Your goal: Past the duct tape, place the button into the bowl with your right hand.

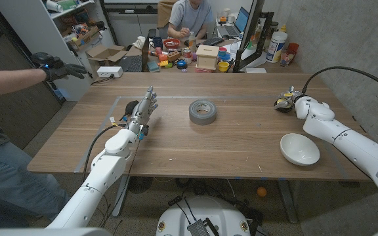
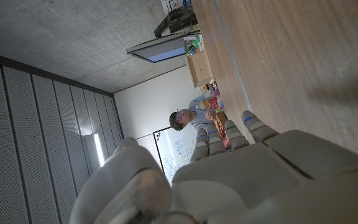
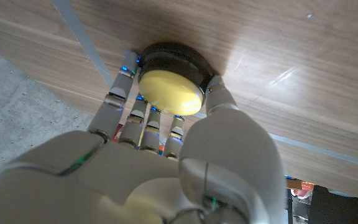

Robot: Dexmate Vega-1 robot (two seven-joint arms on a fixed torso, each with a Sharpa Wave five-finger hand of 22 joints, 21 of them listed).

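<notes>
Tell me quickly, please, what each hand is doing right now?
Left hand: open, holding nothing, fingers extended.
Right hand: fingers closed around the button, gripping it at the table's far right.

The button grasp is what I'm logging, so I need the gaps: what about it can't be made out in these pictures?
- Head view: the button is small and largely covered by the right hand; its shape is unclear.
- Right wrist view: fingers wrap the button, but whether it has lifted off the table cannot be told.
- Head view: the inside of the bowl shows only plain white.
</notes>
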